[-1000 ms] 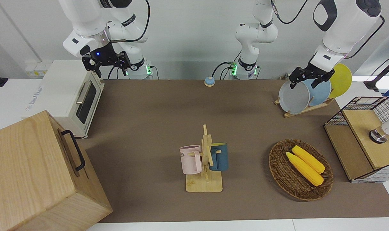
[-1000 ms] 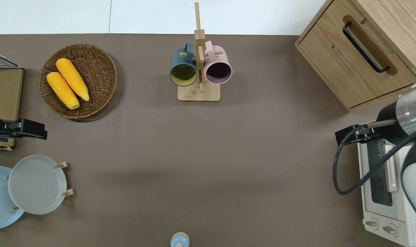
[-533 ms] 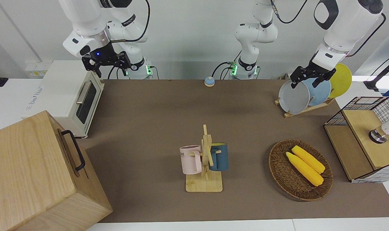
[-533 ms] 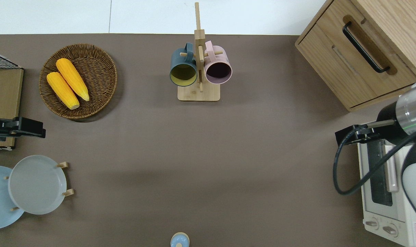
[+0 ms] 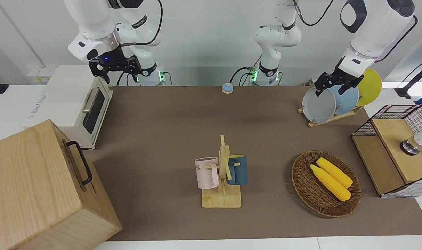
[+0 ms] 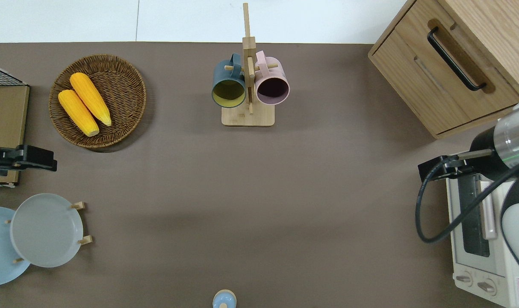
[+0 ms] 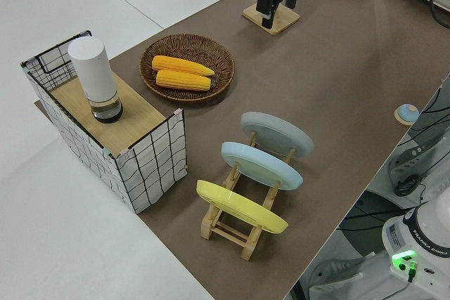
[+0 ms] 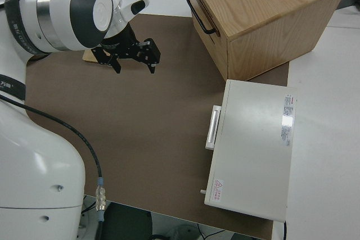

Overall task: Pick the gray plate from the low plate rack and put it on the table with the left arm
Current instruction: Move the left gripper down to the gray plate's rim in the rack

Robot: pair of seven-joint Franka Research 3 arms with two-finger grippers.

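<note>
The gray plate (image 5: 318, 105) leans in the slot of the low plate rack (image 5: 331, 118) farthest from the robots, at the left arm's end of the table (image 5: 162, 121). It also shows in the overhead view (image 6: 45, 230) and the left side view (image 7: 276, 133). My left gripper (image 5: 331, 89) is open and empty, up in the air. From overhead it (image 6: 28, 157) is over the table edge beside the wire box, apart from the plate. My right gripper (image 5: 116, 71) is open and parked.
A light blue plate (image 5: 346, 99) and a yellow plate (image 5: 370, 86) stand in the same rack. A wicker basket (image 5: 301, 180) with two corn cobs and a wire box (image 5: 395, 149) are nearby. A mug stand (image 5: 222, 173), toaster oven (image 5: 75, 104) and wooden cabinet (image 5: 40, 187) stand elsewhere.
My left gripper has hardly moved, as seen from overhead. The plates and the right arm have not moved.
</note>
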